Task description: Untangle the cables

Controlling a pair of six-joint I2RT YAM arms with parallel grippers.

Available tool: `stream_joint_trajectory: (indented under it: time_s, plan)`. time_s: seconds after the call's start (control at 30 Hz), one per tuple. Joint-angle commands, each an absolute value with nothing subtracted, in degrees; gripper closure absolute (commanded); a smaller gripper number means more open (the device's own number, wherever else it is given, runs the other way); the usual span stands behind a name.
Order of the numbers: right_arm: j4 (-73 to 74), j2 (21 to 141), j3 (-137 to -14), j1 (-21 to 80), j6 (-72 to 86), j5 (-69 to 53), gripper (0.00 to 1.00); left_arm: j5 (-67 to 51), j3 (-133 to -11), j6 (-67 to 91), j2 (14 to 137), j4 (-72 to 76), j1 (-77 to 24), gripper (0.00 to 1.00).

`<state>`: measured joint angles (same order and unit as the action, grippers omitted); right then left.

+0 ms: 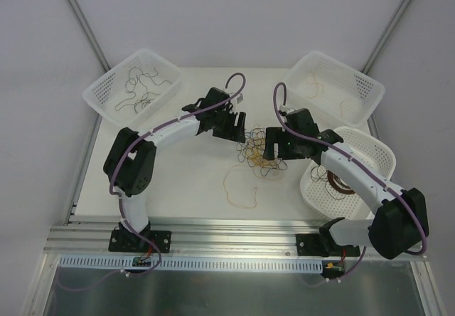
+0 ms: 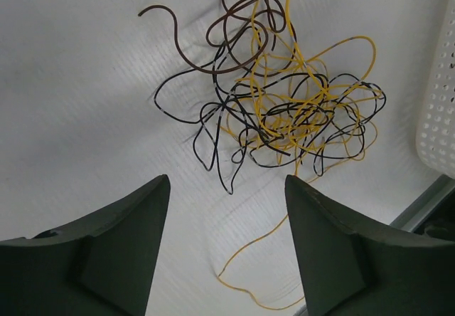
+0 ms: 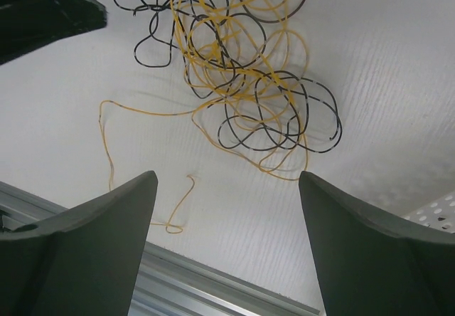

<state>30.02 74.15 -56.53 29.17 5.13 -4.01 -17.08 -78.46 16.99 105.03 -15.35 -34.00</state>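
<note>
Cables (image 1: 259, 147): lay tangled on counter (image 1: 185, 181).
Left end effector (image 2: 226, 181): was wide, empty; cables at 12 o'clock.
Right end effector (image 3: 227, 177): was wide, empty.

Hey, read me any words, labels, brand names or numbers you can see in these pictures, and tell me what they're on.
No text can be read in any view.
White perforated plastic baskets: no label shows.
Black and white robot arms: no brand or number shows.
Tangle of thin yellow, black and brown cables: no tags.
Small parts at the arm bases: too small to tell.
</note>
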Motion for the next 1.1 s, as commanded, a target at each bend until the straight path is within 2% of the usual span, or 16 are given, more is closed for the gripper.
stream_joint_trajectory:
  time_s: [0.0,0.2,0.23,0.3,0.33,0.43,0.67,0.77,0.87,0.9,1.07]
  plan:
    - [28.5,72.1,-56.4,28.6,6.4,-5.4,0.15,-18.8,-82.4,16.2,107.7,-14.9,-35.4,0.37]
    - [27.7,72.5,-55.9,27.9,6.6,-6.2,0.15,-16.5,-83.8,16.1,111.9,-14.9,-36.0,0.57]
    - [27.3,72.8,-55.8,27.9,6.7,-6.2,0.14,-17.0,-84.0,16.0,112.8,-14.8,-36.0,0.64]
    - [26.3,73.3,-55.5,27.8,6.8,-6.5,0.14,-17.5,-84.5,15.6,113.4,-14.9,-36.3,0.73]
    - [26.0,74.0,-55.5,27.8,6.9,-6.7,0.14,-17.7,-84.7,15.5,113.8,-14.9,-36.5,0.83]
    - [25.4,75.7,-56.3,27.7,7.0,-7.2,0.14,-18.6,-84.4,15.6,113.1,-14.9,-36.6,1.0]
    - [21.6,83.3,-56.9,27.5,7.7,-8.3,0.15,-17.3,-79.9,14.8,104.6,-15.5,-36.6,1.0]
    - [19.9,86.1,-56.9,27.6,7.7,-8.7,0.18,-16.9,-79.0,14.3,99.9,-17.0,-36.5,1.0]
    - [18.3,89.1,-56.9,27.5,8.0,-8.6,0.28,-17.1,-78.6,15.4,95.7,-19.2,-35.5,1.0]
    - [18.0,90.0,-56.9,27.5,7.9,-8.7,0.37,-17.5,-78.4,15.9,93.9,-19.7,-35.0,1.0]
    - [16.8,91.6,-56.1,26.7,7.6,-8.4,0.59,-21.9,-77.7,19.3,88.1,-21.8,-28.9,1.0]
